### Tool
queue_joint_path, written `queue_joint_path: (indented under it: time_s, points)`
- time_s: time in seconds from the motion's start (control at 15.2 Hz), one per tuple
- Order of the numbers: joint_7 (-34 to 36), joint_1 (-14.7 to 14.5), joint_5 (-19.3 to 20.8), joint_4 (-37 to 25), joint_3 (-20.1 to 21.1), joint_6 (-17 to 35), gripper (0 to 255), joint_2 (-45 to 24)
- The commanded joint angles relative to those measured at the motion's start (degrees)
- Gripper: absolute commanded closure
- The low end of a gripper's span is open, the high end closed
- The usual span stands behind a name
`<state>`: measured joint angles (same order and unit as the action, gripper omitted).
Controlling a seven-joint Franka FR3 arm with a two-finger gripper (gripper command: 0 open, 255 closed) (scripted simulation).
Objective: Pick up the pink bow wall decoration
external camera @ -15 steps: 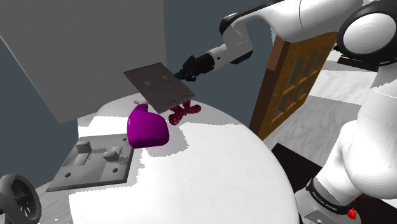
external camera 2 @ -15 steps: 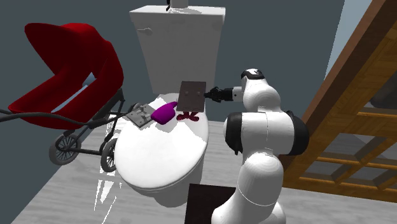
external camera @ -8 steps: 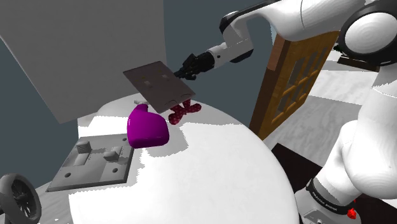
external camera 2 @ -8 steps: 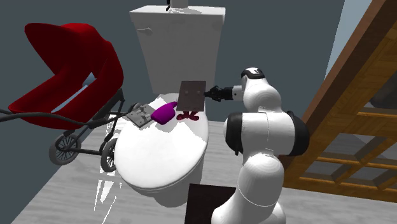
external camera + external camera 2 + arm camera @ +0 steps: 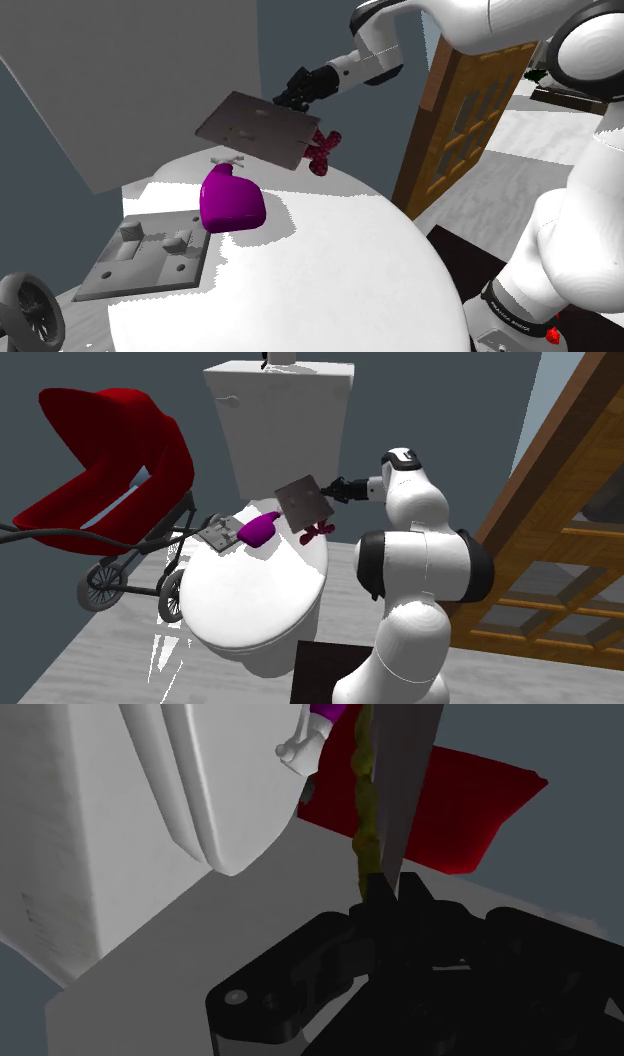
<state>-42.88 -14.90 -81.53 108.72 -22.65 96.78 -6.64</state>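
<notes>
my hand (image 5: 284,98), clamped on the plate (image 5: 258,128) edge, has risen; the bow (image 5: 322,150) now hangs apparently clear of the lid (image 5: 340,260).

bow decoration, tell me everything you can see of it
The bow decoration is a flat grey square panel with a small dark pink, dotted bow under its lower edge. It hangs tilted in the air above the white lid, seemingly clear of it. The gripper is shut on its upper edge. In the wrist view the panel runs edge-on out of the gripper, with an olive beaded strip along it.
</notes>
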Motion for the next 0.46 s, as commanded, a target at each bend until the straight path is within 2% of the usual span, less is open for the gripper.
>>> queue_joint_path:
  time_s: [0.0,0.4]
  points:
    - [1.15,-0.05,0.23,-0.77,0.00,-0.07,255,0.40]
    - [3.64,-0.11,0.84,-2.44,-0.03,-0.34,255,1.29]
